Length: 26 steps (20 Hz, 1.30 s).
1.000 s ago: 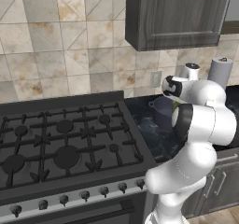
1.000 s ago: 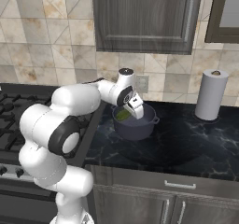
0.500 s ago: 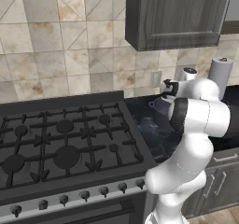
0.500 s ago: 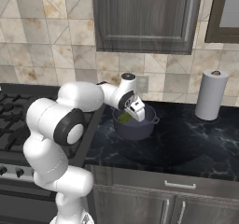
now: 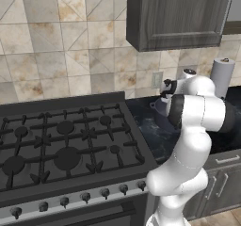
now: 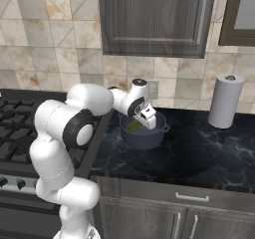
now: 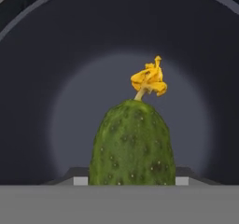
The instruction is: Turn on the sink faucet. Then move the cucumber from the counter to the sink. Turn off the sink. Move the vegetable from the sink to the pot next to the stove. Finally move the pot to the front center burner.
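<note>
Claw (image 6: 141, 122) clamped on the cucumber (image 7: 133, 143), hanging just over the mouth of the pot (image 6: 149, 134), cucumber roughly level above the dark pot floor with its yellow blossom end pointing sideways. Pot standing on the black desk (image 6: 199, 156) just beside the stove (image 5: 66, 145). Risks, as judged: dropped from too high, could bounce and knock the rim; lowered off-centre, could catch the pot wall and shove the pot along the glossy desk; withdrawn carelessly, could hook the rim and tip it.
</note>
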### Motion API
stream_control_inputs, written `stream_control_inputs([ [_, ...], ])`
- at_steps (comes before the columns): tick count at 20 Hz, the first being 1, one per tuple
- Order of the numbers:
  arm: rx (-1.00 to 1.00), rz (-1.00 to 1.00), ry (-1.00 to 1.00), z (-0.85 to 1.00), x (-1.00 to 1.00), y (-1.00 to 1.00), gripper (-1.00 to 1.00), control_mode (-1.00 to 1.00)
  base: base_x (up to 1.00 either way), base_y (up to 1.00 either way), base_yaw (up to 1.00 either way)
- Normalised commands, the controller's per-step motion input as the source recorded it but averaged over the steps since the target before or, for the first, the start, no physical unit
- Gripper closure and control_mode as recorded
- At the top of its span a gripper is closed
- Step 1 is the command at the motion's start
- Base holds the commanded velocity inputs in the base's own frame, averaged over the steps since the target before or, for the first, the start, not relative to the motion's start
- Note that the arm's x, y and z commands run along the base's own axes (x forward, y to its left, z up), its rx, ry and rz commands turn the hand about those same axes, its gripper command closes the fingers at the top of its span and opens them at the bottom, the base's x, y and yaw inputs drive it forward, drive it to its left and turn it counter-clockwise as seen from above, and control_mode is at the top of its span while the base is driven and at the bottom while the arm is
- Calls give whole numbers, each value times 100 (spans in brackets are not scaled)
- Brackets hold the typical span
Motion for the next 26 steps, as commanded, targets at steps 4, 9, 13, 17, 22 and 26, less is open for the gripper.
stream_control_inputs([
  [4, 0, 3, 0, -34, 13, 0, 100, -100, 0, 0, 0],
  [9, 0, 3, 0, -33, 11, 0, -100, -100, 0, 0, 0],
  [13, 0, 3, 1, -13, 16, 0, -100, -100, 0, 0, 0],
  [17, 1, 3, 0, 0, 11, -5, -100, -100, 0, 0, 0],
  [22, 0, 2, 0, 11, -5, -1, -100, -100, 0, 0, 0],
  [26, 0, 0, -2, 34, -31, 0, -100, -100, 0, 0, 0],
])
